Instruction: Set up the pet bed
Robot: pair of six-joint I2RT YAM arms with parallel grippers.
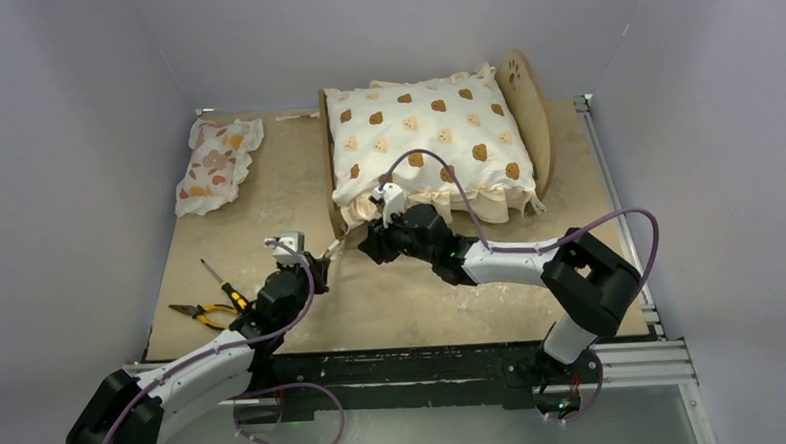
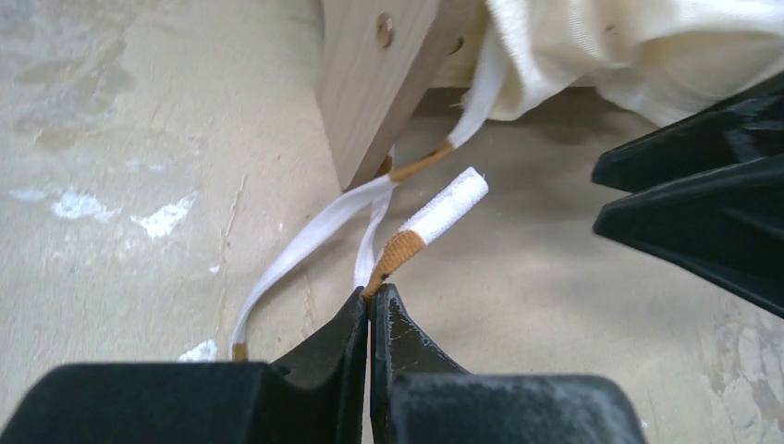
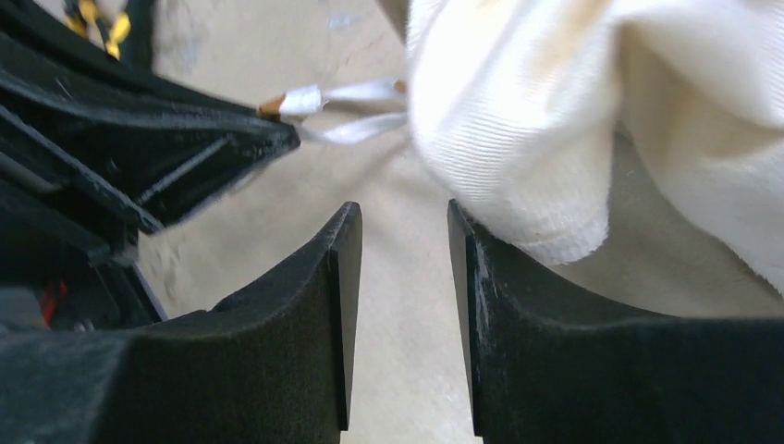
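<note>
The pet bed (image 1: 539,116), a light-wood frame, stands upright under the bear-print cushion (image 1: 425,130). Its rounded headboard with a paw-print cutout (image 1: 516,73) rises at the cushion's right edge, and a low end board (image 1: 327,165) runs along the cushion's left edge.

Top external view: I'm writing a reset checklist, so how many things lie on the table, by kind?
pet bed frame: 1
cushions: 2, bear-print cushion and floral pillow
hand tools: 2, screwdriver and pliers
total: 5
</note>
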